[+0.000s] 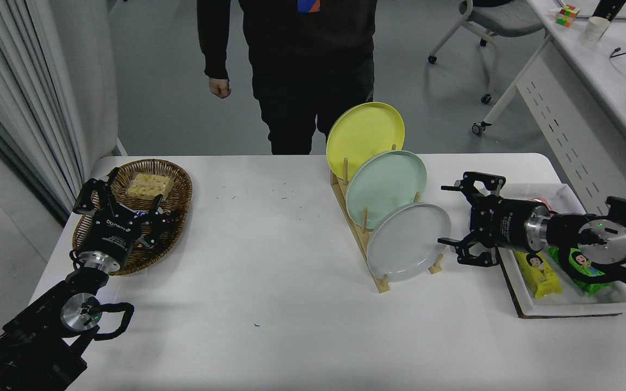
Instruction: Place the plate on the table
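Note:
The pale grey plate (408, 242) stands on edge in the front slot of a wooden rack (364, 247) on the white table (269, 282). Behind it in the same rack stand a mint-green plate (386, 187) and a yellow plate (364, 132). My right gripper (443, 214) is open, fingers spread and pointing left, just right of the grey plate's rim and apart from it. My left gripper (120, 201) is parked open over the wicker basket at the lower left.
A wicker basket (177, 190) with a packet of snacks sits at the left. A white tray (563, 307) with yellow and green snack packs lies under my right arm. A person in dark clothes (302, 65) stands at the far edge.

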